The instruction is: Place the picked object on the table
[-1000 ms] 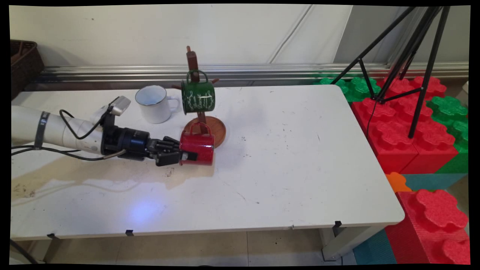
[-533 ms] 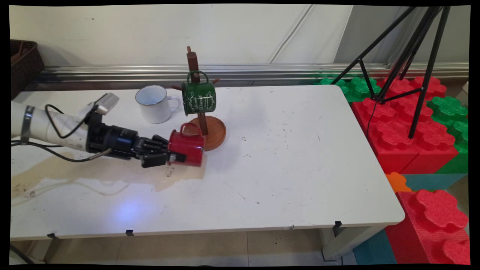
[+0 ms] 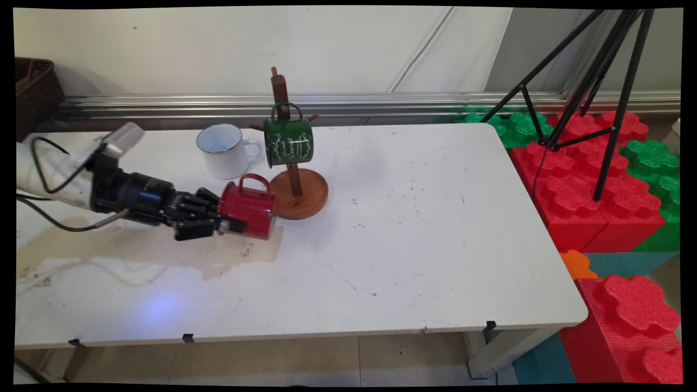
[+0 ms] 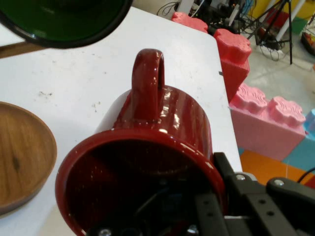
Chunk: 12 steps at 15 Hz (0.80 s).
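left of the wooden mug stand (image 3: 298,188), end effector (image 3: 231,225) gripping red mug (image 3: 248,208), pulled further left than before

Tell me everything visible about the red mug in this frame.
The red mug is glossy, enamel-looking, with a loop handle pointing up. It lies sideways, mouth toward the hand, which grips its rim, one finger inside. It is just left of the wooden stand's round base, below the white mug.

Pincer (image 3: 235,225) clamped on red mug (image 3: 248,207) lying sideways, beside wooden mug stand (image 3: 297,185), green mug (image 3: 288,141) hanging, white mug (image 3: 220,151) behind
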Each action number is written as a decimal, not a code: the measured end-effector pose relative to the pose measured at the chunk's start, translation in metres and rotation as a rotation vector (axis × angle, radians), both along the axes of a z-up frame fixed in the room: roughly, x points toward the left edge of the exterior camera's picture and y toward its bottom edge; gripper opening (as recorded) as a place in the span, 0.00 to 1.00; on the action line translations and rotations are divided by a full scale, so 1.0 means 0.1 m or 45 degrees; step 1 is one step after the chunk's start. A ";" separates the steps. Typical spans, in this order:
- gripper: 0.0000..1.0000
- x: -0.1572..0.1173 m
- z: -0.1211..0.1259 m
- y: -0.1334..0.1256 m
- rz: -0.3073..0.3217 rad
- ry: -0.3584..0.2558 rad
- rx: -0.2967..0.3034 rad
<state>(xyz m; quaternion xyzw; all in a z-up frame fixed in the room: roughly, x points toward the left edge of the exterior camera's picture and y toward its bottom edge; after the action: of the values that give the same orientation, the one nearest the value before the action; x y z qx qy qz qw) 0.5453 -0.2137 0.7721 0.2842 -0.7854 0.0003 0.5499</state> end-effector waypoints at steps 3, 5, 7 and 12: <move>0.00 0.13 0.14 0.07 -0.016 -0.038 -0.023; 0.00 0.22 0.25 0.11 -0.031 -0.079 -0.042; 0.00 0.30 0.34 0.14 -0.048 -0.117 -0.058; 0.00 0.43 0.56 0.17 -0.098 -0.230 -0.114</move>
<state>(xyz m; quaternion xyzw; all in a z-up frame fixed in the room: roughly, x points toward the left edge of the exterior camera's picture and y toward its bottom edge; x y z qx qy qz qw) 0.5881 -0.1972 0.8279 0.2279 -0.8413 0.0399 0.4885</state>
